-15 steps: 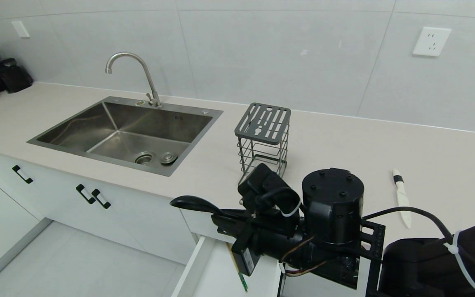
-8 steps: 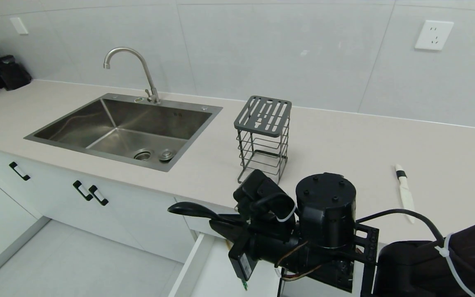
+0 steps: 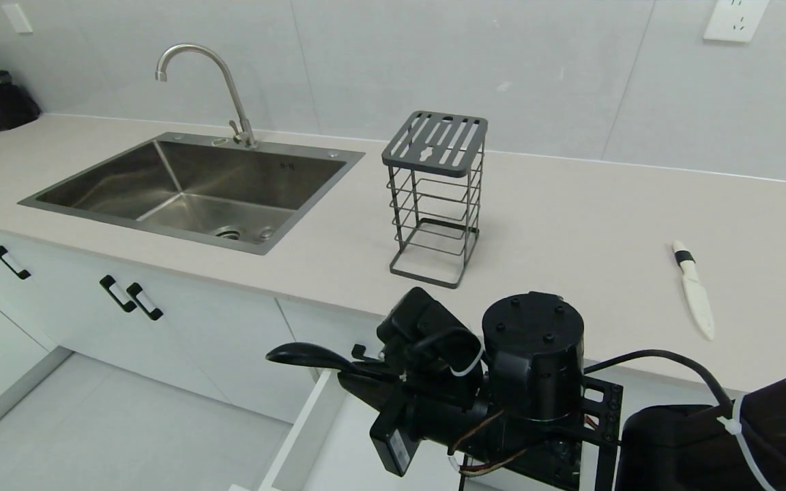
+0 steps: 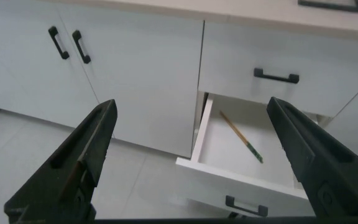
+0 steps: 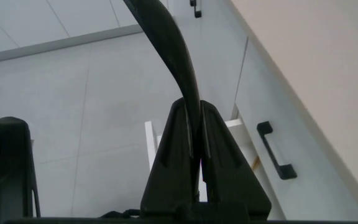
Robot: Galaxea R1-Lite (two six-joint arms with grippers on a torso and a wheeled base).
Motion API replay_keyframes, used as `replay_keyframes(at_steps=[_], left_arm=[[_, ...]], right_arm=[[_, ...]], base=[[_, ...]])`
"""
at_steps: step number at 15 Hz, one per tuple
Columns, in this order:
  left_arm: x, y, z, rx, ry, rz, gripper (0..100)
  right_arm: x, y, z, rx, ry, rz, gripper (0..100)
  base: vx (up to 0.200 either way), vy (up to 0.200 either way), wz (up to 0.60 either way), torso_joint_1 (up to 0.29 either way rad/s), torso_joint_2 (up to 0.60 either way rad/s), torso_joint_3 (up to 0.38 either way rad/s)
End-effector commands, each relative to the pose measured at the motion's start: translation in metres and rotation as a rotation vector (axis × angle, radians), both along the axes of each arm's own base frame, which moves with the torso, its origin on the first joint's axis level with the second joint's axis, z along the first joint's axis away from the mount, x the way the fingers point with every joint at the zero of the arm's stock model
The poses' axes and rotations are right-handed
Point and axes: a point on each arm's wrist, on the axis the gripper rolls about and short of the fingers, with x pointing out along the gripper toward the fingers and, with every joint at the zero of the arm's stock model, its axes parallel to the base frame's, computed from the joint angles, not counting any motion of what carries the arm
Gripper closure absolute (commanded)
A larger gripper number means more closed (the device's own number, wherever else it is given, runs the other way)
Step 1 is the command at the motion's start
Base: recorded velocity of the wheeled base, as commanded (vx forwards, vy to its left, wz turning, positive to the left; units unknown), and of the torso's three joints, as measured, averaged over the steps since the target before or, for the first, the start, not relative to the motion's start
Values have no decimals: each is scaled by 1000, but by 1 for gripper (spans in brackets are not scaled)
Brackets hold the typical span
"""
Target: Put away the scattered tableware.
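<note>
My right gripper (image 3: 368, 372) is shut on the handle of a black spoon (image 3: 301, 355), held level below the counter edge, above the open white drawer (image 3: 301, 440). In the right wrist view the spoon (image 5: 166, 43) sticks out past the closed fingers (image 5: 182, 134) over the floor. My left gripper (image 4: 191, 107) stands open in front of the cabinets, with the drawer (image 4: 199, 146) beyond it and a wooden chopstick (image 4: 241, 137) with a green tip lying inside. A white knife (image 3: 694, 290) with a black band lies on the counter at the right.
A dark wire utensil rack (image 3: 435, 198) stands mid-counter, right of the steel sink (image 3: 195, 184) and its faucet (image 3: 215, 78). Cabinet doors with black handles (image 3: 123, 299) are below the sink. A socket (image 3: 736, 19) is on the tiled wall.
The head camera has moved, so the counter and sink now sit higher and flatter in the picture. The right gripper keeps hold of the spoon above the drawer.
</note>
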Motion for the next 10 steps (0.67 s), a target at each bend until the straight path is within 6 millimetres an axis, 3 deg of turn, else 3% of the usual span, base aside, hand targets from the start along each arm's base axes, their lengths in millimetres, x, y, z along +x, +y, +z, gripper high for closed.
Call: replay_keyframes(at_steps=[1, 10], left_arm=[[0, 0, 0, 0, 1, -1, 0], [0, 0, 0, 0, 1, 1, 0]], right_arm=[[-1, 3, 2, 9, -5, 8, 100], [-6, 9, 10, 31, -19, 26, 100]], base=[[0, 0, 0, -271, 535, 256], [0, 0, 0, -259, 504, 242]])
